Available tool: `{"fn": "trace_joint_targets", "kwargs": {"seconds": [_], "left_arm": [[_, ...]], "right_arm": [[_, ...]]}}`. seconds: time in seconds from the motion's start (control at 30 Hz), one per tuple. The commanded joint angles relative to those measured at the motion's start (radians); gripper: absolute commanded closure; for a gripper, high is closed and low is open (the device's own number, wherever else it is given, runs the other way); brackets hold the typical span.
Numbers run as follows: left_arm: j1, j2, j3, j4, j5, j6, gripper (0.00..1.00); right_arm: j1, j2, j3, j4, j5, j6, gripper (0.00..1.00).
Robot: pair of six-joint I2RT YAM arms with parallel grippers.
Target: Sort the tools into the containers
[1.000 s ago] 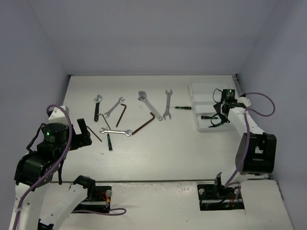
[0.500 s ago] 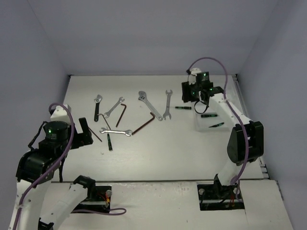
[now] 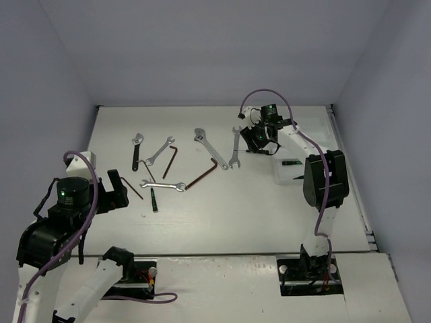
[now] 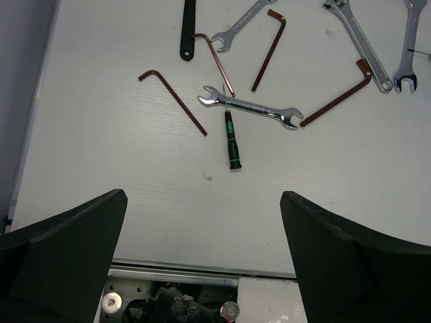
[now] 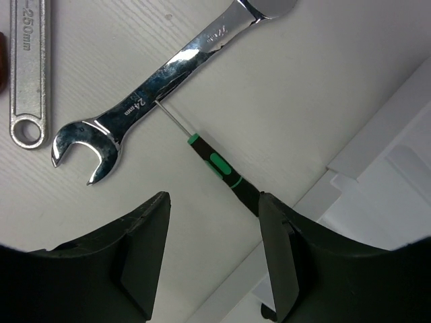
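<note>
right claw (image 5: 214,205) moved from tray (image 5: 394,182) over screwdriver (image 5: 217,165).

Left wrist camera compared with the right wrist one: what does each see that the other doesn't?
Only the left wrist view: brown hex keys, a double-ended wrench, a screwdriver by it, and the wide-open left gripper. Only the right wrist view: the white tray, a second screwdriver with a green-banded handle beside it, and the open right gripper above that handle. Both: the adjustable wrench and the long wrench next to it.
</note>
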Motion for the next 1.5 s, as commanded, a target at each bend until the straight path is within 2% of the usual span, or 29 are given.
{"fn": "trace_joint_targets", "kwargs": {"seconds": [0.0, 0.4, 0.5, 0.6, 0.7, 0.73, 0.77, 0.87, 0.97, 1.07, 1.17, 1.4, 1.47], "left_arm": [[-0.003, 0.017, 0.034, 0.045, 0.026, 0.024, 0.03], [-0.004, 0.023, 0.054, 0.037, 0.037, 0.04, 0.03], [-0.004, 0.023, 0.052, 0.037, 0.037, 0.037, 0.03], [-0.004, 0.027, 0.052, 0.038, 0.035, 0.033, 0.03], [-0.004, 0.036, 0.049, 0.04, 0.03, 0.028, 0.03], [-0.004, 0.041, 0.049, 0.04, 0.03, 0.026, 0.03], [-0.003, 0.045, 0.049, 0.041, 0.028, 0.024, 0.03], [-0.003, 0.066, 0.052, 0.043, 0.026, 0.014, 0.03], [-0.004, 0.088, 0.054, 0.043, 0.037, 0.008, 0.03], [-0.004, 0.099, 0.053, 0.045, 0.047, -0.002, 0.03], [-0.003, 0.105, 0.046, 0.048, 0.041, -0.012, 0.03], [-0.004, 0.109, 0.019, 0.048, 0.052, -0.028, 0.03], [-0.004, 0.116, 0.006, 0.047, 0.06, -0.017, 0.03]], "right_arm": [[-0.011, 0.051, 0.056, 0.017, -0.016, -0.064, 0.48], [-0.026, 0.191, 0.079, 0.018, -0.05, -0.071, 0.49], [-0.027, 0.19, 0.065, 0.017, -0.058, -0.063, 0.54], [-0.027, 0.158, 0.022, 0.018, -0.066, -0.043, 0.66], [-0.023, 0.111, -0.024, 0.018, -0.086, -0.017, 0.86], [-0.019, 0.085, -0.035, 0.02, -0.088, -0.01, 0.95], [-0.017, 0.071, -0.047, 0.02, -0.087, 0.011, 0.99], [-0.009, -0.016, -0.038, 0.023, -0.108, 0.08, 1.0], [-0.011, -0.108, -0.004, 0.043, -0.06, 0.217, 1.0], [-0.034, -0.216, 0.005, 0.087, 0.118, 0.441, 1.0], [-0.125, -0.292, -0.026, 0.093, 0.278, 0.691, 1.0], [-0.362, -0.523, -0.362, 0.095, 0.502, 1.175, 1.0], [-0.401, -0.561, -0.423, 0.096, 0.53, 1.247, 1.0]]}}
